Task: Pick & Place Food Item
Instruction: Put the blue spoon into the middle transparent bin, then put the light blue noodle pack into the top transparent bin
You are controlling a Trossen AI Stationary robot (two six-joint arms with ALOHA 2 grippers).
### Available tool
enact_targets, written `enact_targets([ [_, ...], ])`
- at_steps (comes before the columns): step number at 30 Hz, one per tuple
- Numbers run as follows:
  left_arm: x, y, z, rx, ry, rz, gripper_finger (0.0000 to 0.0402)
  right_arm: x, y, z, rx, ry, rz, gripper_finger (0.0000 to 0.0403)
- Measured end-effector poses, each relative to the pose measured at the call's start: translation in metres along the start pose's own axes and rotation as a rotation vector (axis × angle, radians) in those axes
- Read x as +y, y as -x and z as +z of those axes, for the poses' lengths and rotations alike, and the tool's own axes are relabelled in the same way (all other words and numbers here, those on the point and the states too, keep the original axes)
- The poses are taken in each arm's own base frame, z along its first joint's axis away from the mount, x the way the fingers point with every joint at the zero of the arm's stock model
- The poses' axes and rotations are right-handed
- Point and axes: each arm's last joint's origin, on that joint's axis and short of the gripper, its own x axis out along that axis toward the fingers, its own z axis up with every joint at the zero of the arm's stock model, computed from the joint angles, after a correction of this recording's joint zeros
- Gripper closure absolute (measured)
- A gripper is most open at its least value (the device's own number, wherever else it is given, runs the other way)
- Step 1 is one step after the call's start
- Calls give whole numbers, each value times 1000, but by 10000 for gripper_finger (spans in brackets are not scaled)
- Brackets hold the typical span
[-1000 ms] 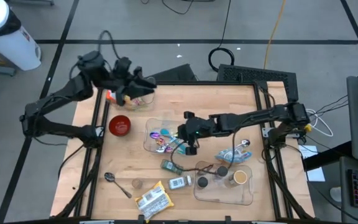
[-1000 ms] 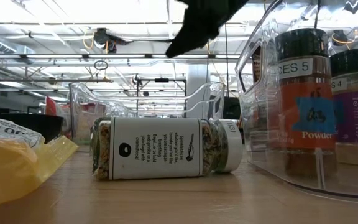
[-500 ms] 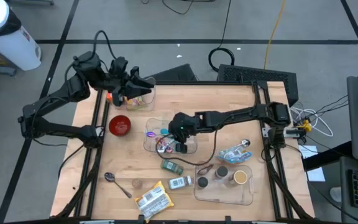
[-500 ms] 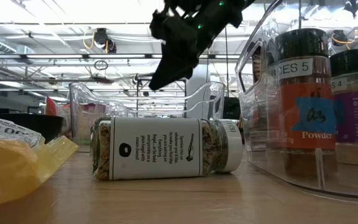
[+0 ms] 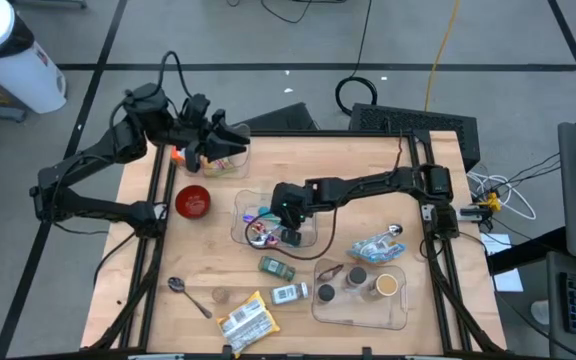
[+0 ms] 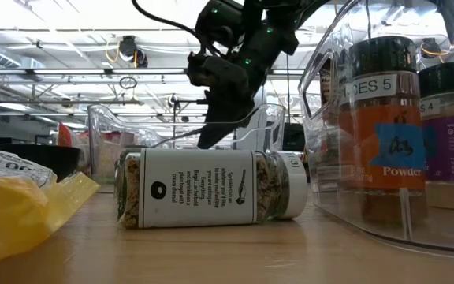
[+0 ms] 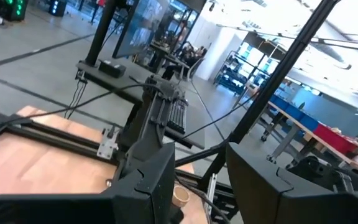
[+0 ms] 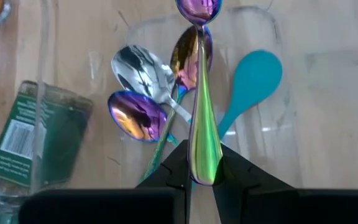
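Over the clear bin (image 5: 243,232), iridescent spoon (image 8: 199,112) points downward.

Overhead looks straight down; low camera sits table-level — both share the jar (image 6: 207,188).

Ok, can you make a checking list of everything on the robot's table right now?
Surface: wooden table.
Job's things: iridescent spoon in the right gripper, above the clear spoon tray.
Clutter: red bowl, seasoning jar lying down, spice bin, yellow snack packet, loose spoon.
Grippers: right shut on the spoon; left gripper over the table's far-left corner.
Cables: black coil on the floor.
Surroundings: white bin.
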Motion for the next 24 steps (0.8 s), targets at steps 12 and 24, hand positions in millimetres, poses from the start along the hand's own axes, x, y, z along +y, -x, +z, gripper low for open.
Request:
enact_targets([
  [12,3,0,-6,49,-4,24,252,-1,0,1,-5,1,3,348],
  [24,2,1,-6,52,-4,15,252,1,21,14,-116,-17,16,233],
])
